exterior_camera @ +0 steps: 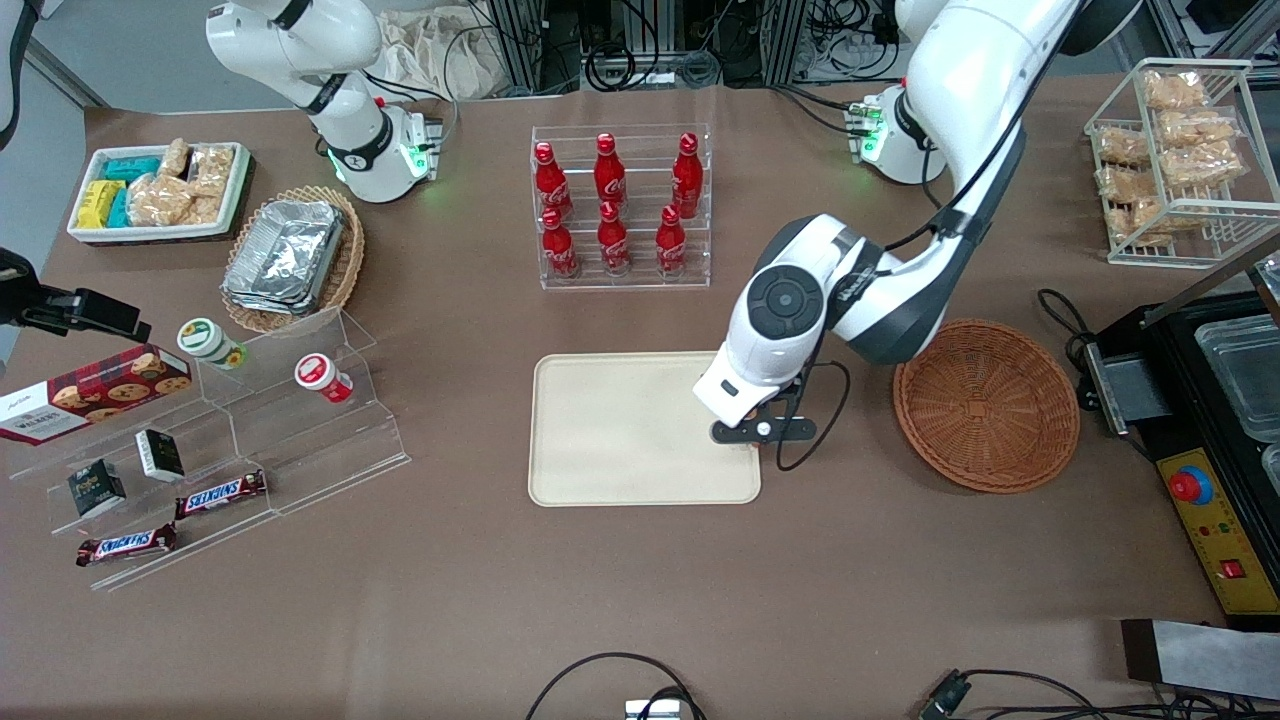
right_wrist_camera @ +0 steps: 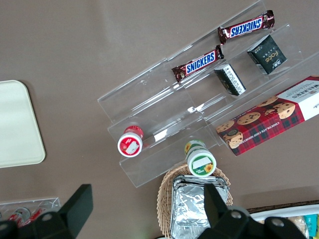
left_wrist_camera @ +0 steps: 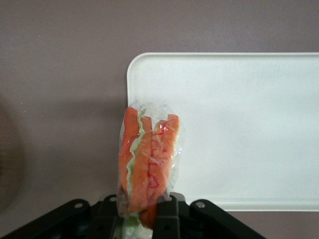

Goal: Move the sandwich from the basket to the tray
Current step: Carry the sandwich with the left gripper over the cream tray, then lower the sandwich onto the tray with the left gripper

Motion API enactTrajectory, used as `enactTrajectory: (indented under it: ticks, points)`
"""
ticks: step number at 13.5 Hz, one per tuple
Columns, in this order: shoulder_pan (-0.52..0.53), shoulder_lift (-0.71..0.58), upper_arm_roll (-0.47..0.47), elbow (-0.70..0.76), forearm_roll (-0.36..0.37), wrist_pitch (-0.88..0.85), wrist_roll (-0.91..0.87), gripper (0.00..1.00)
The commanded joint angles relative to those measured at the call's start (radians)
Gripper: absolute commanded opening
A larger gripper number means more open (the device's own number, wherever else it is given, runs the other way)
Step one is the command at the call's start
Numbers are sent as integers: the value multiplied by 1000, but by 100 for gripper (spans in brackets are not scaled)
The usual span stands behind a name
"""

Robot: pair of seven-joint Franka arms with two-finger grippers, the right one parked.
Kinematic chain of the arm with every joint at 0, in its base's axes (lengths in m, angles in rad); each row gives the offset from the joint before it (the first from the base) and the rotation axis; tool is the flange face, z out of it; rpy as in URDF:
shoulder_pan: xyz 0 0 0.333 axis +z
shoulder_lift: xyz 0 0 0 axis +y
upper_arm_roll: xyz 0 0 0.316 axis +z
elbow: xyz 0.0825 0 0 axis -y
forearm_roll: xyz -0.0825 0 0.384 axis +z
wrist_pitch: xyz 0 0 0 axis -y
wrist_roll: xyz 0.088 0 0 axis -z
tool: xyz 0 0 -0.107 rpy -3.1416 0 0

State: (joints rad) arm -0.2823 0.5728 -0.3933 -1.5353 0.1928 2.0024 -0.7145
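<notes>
The gripper (exterior_camera: 762,428), at frame center, hangs over the tray's (exterior_camera: 610,440) edge, jaws clamped on the sandwich (left_wrist_camera: 147,159).

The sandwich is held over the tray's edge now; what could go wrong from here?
1. The gripper holds the sandwich only at one end, by its clear wrap, so it might slip out early.
2. It hangs above the tray right at the rim nearest the basket; released here, it may land half on the table.
</notes>
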Motion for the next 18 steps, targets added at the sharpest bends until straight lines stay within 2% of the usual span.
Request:
enactTrajectory:
  ticks: [1, 6, 11, 16, 18]
  points:
    - [-15, 74, 2, 81, 24, -14, -17, 22]
    - [-43, 159, 5, 101, 47, 50, -20, 22]
    - [-60, 188, 5, 101, 50, 104, -20, 23]
    - [-66, 211, 7, 101, 83, 121, -36, 26]
    - [-78, 222, 7, 101, 122, 128, -63, 27]
